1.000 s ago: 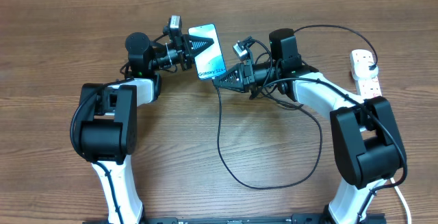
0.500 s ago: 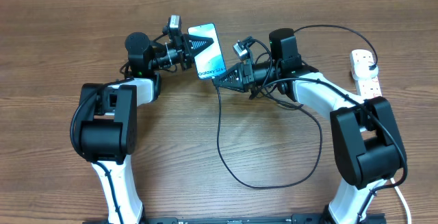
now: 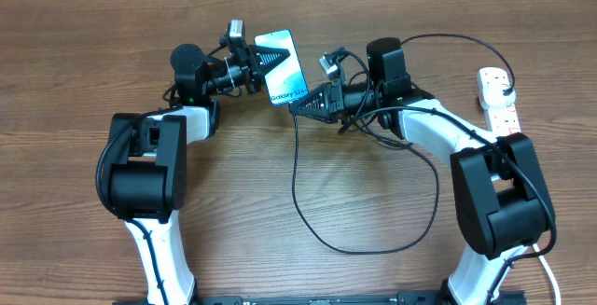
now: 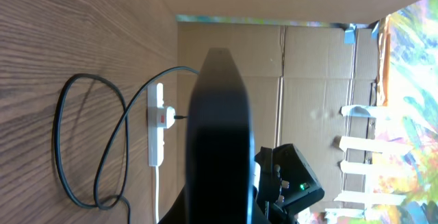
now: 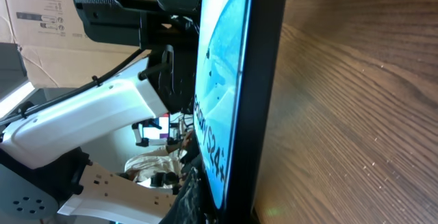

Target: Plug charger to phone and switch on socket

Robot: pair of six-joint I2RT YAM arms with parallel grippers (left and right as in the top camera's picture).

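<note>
The phone [image 3: 283, 66] has a lit light-blue screen and is held up flat above the table. My left gripper [image 3: 262, 62] is shut on its left side. In the left wrist view the phone's dark back [image 4: 219, 128] fills the middle. My right gripper [image 3: 304, 106] is at the phone's lower end, shut on the charger's connector tip, which is hidden. The thin black charger cable [image 3: 308, 226] loops down over the table and runs to the socket [image 3: 500, 100] at the far right. The right wrist view shows the phone screen [image 5: 220, 94] close up.
The socket's thick white cord runs off near the right arm's base. The socket strip [image 4: 157, 125] and cable loop [image 4: 82, 148] also show in the left wrist view. Cardboard boxes stand beyond the table's far edge.
Both grippers and the phone have barely moved. The hanging cable has swung a little left.
</note>
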